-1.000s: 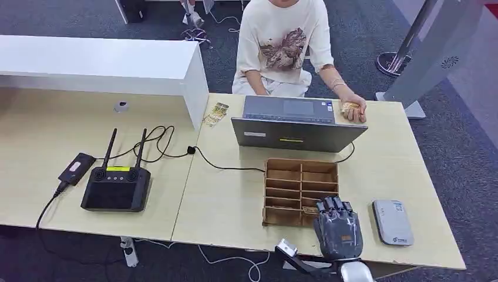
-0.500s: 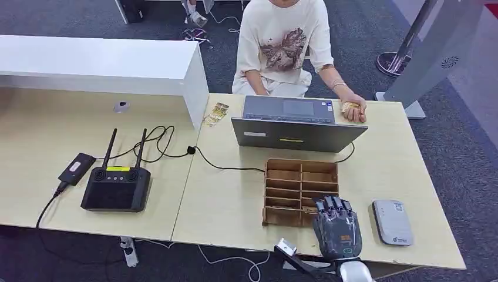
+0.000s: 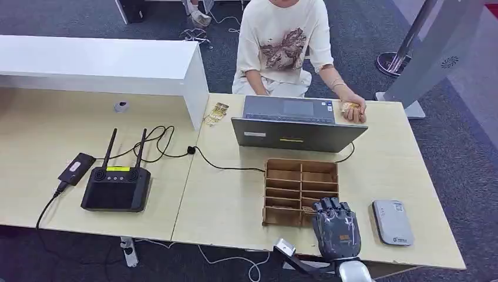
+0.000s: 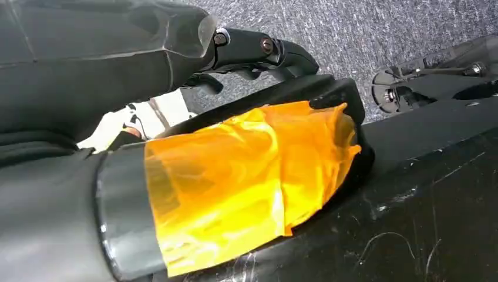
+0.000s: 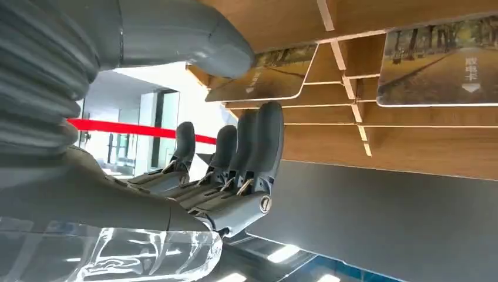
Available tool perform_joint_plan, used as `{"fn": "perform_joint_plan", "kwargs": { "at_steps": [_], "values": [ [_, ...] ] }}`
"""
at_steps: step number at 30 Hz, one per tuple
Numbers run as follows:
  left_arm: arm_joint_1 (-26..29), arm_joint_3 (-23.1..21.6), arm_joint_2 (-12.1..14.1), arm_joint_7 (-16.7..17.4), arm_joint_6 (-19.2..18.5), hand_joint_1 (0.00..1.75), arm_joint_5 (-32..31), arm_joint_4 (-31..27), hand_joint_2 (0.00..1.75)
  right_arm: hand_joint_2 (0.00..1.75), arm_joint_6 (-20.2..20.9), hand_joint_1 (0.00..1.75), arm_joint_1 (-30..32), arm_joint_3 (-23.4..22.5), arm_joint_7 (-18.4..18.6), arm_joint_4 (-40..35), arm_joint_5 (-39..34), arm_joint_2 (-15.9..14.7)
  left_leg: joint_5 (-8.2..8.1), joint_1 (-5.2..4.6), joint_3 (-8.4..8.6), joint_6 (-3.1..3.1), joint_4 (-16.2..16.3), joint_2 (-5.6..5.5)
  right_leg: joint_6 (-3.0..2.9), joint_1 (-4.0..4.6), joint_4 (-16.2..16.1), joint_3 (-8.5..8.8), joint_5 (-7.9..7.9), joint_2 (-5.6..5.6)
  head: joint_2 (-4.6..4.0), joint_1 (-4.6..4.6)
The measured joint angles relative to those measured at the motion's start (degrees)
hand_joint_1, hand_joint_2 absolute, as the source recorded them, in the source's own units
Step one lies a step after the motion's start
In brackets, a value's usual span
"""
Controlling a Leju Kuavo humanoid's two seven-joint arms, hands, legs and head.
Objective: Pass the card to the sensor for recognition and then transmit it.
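Observation:
A brown wooden card rack (image 3: 300, 189) stands on the table in front of the laptop. My right hand (image 3: 336, 228) hovers over its near right compartments, fingers stretched forward and apart. In the right wrist view the thumb (image 5: 194, 41) rests against the edge of a card (image 5: 267, 73) with a tree-lined picture lying in a slot, while the fingers (image 5: 252, 147) stay clear below it. A second card (image 5: 440, 61) sits in the neighbouring slot. The grey-white card sensor (image 3: 392, 222) lies flat just right of the hand. My left hand (image 4: 258, 50) hangs low, its dark fingers unclear.
A person sits at the far side behind an open laptop (image 3: 296, 124), one hand (image 3: 354, 110) on the table. A black router (image 3: 116, 187) with cables and a small black device (image 3: 77, 168) lie on the left. A white counter (image 3: 100, 64) stands at the back left.
My right hand has stayed in place, with its fingertips still over the rack's front compartments. Nothing has moved.

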Motion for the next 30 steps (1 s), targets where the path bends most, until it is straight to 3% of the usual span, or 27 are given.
{"fn": "perform_joint_plan", "kwargs": {
  "at_steps": [3, 9, 23, 30],
  "values": [
    [0.0, 0.0, 0.0, 0.0, 0.0, 0.0, 0.1, 0.0, 0.0, 1.75, 0.3, 1.29, 0.0, 0.1, -0.1, -0.1, 0.0, 0.0, 0.0, 0.0, 0.0, 0.0, 0.0, 0.0, 0.0, 0.0, 0.0, 0.0, 0.0, 0.0, 0.0, 0.0],
    [0.0, 0.0, 0.0, -0.6, -0.1, 0.0, 0.5, 0.0, 0.0, 1.75, 0.7, 1.29, 0.0, 0.0, -0.7, -0.1, 0.0, 0.1, 0.0, 0.0, 0.0, 0.0, 0.0, 0.0, 0.0, 0.0, 0.0, 0.0, 0.0, 0.0, 0.0, 0.0],
    [0.0, 0.1, 0.0, -0.8, -0.2, 0.0, 0.9, 0.0, 0.0, 1.75, 0.2, 1.55, 0.0, -0.3, -1.0, -0.1, 0.0, 0.1, 0.0, 0.0, 0.0, 0.0, 0.0, 0.0, 0.0, 0.0, 0.0, 0.0, 0.0, 0.0, 0.0, 0.0],
    [0.1, 0.1, 0.0, -1.0, -0.2, 0.0, 0.9, 0.0, 0.0, 1.75, -3.4, 1.69, 2.1, -5.4, -10.3, -1.2, 0.0, 3.0, 0.0, 0.0, 0.01, 0.0, 0.0, 0.0, 0.0, 0.0, 0.0, -0.01, 0.0, 0.0, 0.0, 0.0]
  ]
}}
